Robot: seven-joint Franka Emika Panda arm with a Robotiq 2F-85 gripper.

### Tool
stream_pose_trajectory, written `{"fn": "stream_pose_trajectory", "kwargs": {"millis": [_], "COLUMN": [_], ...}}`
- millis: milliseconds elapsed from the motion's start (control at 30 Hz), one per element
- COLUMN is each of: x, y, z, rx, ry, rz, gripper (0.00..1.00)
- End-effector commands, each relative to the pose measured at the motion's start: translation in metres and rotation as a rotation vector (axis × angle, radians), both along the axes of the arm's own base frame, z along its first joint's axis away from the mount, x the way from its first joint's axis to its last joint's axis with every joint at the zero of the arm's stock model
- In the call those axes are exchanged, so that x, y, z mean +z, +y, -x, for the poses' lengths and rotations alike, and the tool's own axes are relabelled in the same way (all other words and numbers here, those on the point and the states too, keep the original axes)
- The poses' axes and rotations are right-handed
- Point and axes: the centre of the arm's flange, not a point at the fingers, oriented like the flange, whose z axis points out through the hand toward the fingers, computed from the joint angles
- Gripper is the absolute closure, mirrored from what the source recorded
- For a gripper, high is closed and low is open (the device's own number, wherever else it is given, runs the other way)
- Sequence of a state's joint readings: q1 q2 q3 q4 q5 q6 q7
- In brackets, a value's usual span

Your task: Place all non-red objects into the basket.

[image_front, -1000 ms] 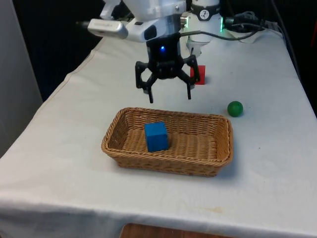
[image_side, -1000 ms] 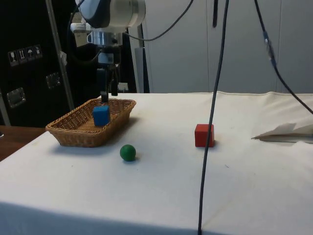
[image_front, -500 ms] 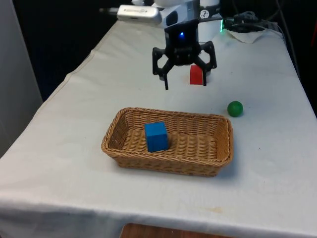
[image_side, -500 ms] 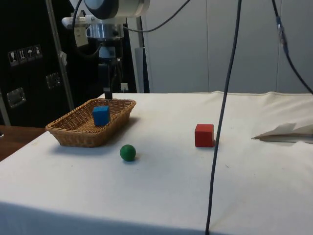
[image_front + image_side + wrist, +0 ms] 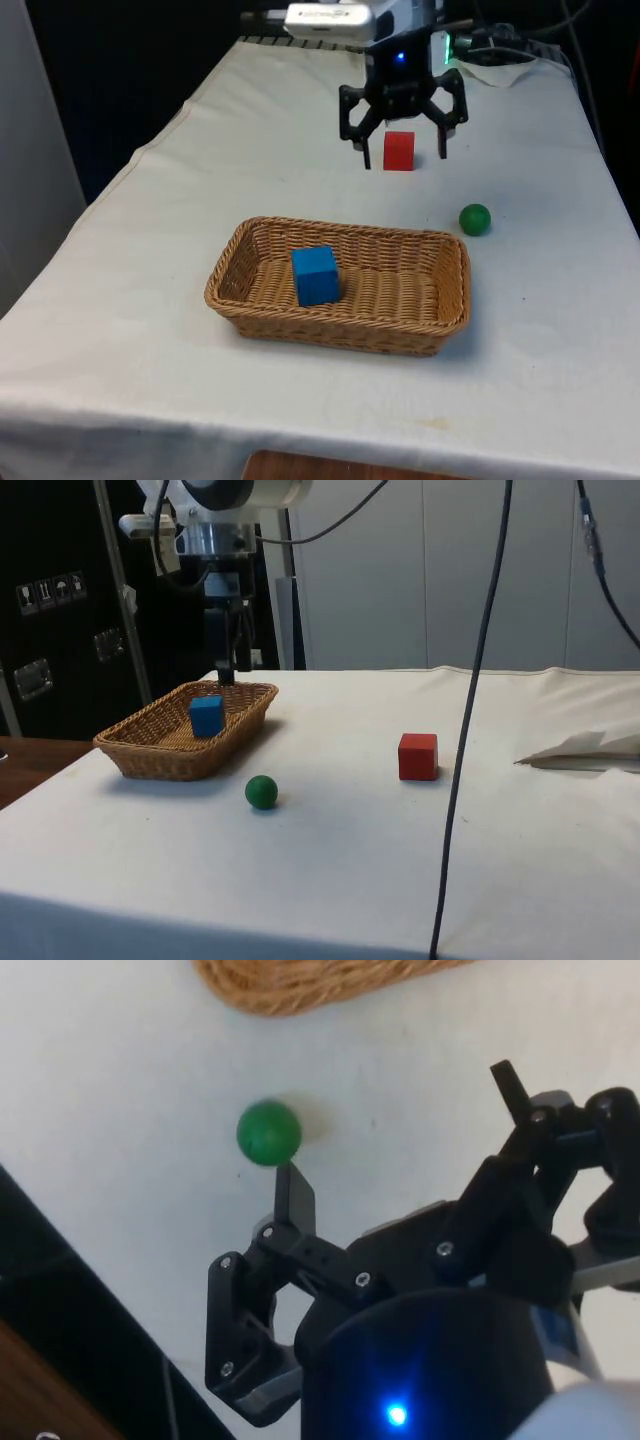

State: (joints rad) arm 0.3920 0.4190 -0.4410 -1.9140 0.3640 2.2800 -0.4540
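Above the table near the basket, claw (image 5: 404, 157) agape, empty.

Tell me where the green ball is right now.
The green ball sits on the white cloth, outside the basket, just past its far corner on the front view's right. The red cube lies farther back.

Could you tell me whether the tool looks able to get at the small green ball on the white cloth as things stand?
Probably yes. The green ball lies alone on the white cloth, apart from the woven wicker basket and the red cube. The tool hangs open and empty above the table.
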Motion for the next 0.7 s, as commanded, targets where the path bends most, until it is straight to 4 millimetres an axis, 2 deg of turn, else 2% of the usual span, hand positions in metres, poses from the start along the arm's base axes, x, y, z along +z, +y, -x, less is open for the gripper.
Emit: {"fn": "stream_pose_trajectory", "kwargs": {"millis": [0, 200, 233, 367, 667], "x": [0.001, 0.005, 0.004, 0.005, 0.004], "y": [0.004, 0.023, 0.019, 0.037, 0.060], "z": [0.003, 0.015, 0.012, 0.024, 0.026], "rx": [0.001, 0.012, 0.014, 0.015, 0.021], "ry": [-0.002, 0.009, 0.015, 0.017, 0.018], "rz": [0.007, 0.008, -0.003, 0.012, 0.019], "gripper": [0.00, 0.00, 0.00, 0.00, 0.00]}}
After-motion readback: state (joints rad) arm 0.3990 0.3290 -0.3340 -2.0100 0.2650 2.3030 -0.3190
